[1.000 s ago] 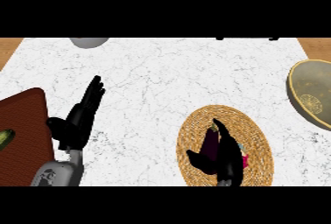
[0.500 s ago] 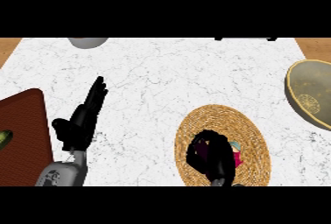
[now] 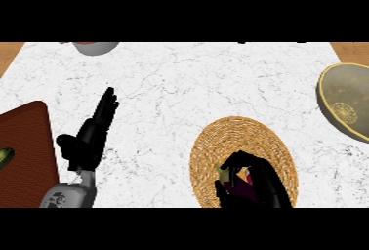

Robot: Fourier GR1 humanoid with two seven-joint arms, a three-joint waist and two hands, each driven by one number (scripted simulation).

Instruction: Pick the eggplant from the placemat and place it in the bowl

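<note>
Since a moment ago the right robot hand (image 3: 249, 178) has curled its fingers down around the eggplant (image 3: 241, 188), which sits on the woven placemat (image 3: 238, 136) at the lower middle of the white surface (image 3: 180, 83), only a dark purple sliver and a bit of green stem showing. The grasp looks made, so lifting and carrying it to the bowl (image 3: 346, 105) at the far right edge comes next. The left robot hand (image 3: 90, 139) rests open, fingers straight, near the left.

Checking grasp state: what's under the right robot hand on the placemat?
The right robot hand curls over the eggplant on the woven placemat; dark purple and a green stem tip show. The rest is covered.
</note>
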